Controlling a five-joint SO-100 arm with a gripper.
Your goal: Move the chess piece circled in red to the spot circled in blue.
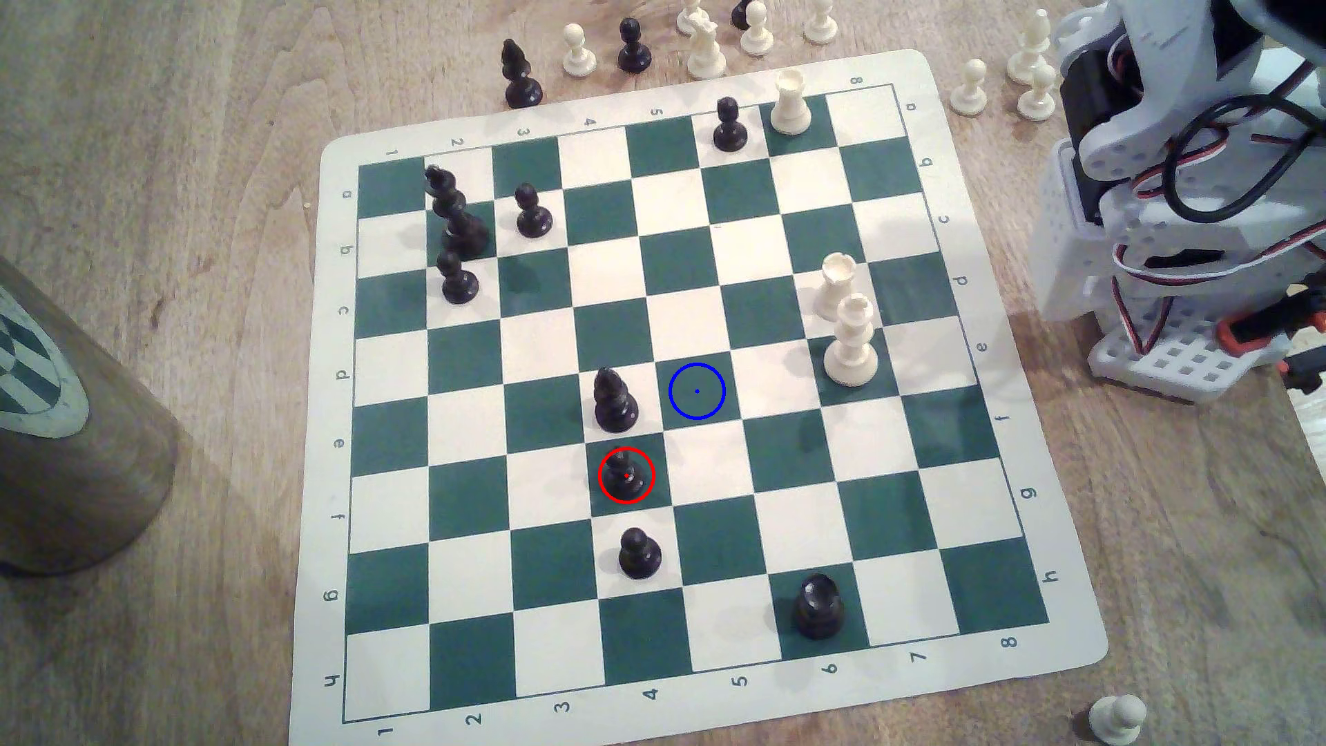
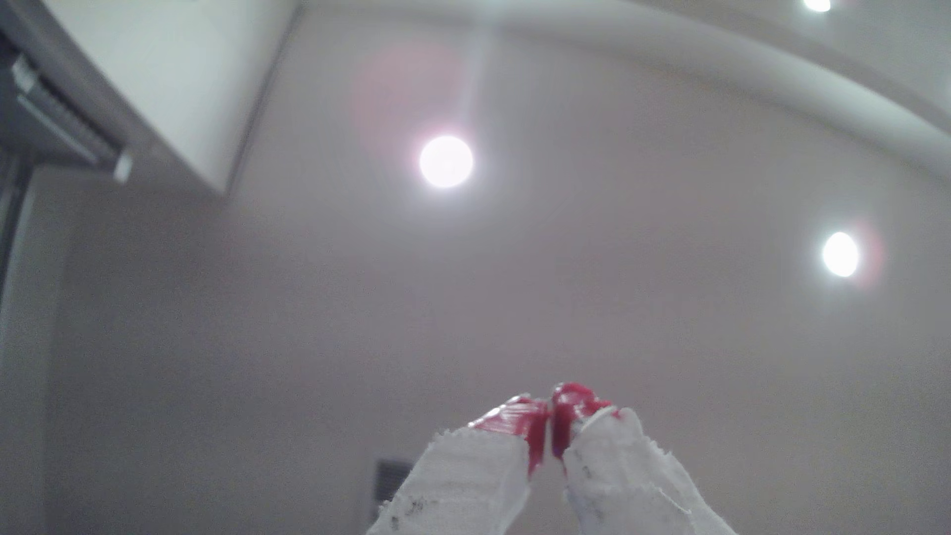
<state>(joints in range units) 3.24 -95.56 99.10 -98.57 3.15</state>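
While my jaws meet red tip to red tip, empty and aimed at the ceiling, the chess piece (image 1: 626, 475) stands on its red-ringed square, diagonally adjacent to the spot (image 1: 697, 391).

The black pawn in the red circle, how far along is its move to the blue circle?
Nothing looks done: the black pawn stands in its red ring, and the blue-ringed square is bare. Nothing is in hand: the claw is shut, empty, aimed at the ceiling. Reaching, gripping, carrying and placing all remain.

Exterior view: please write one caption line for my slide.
Red-ringed black pawn waits diagonally beside the blue-ringed green square.
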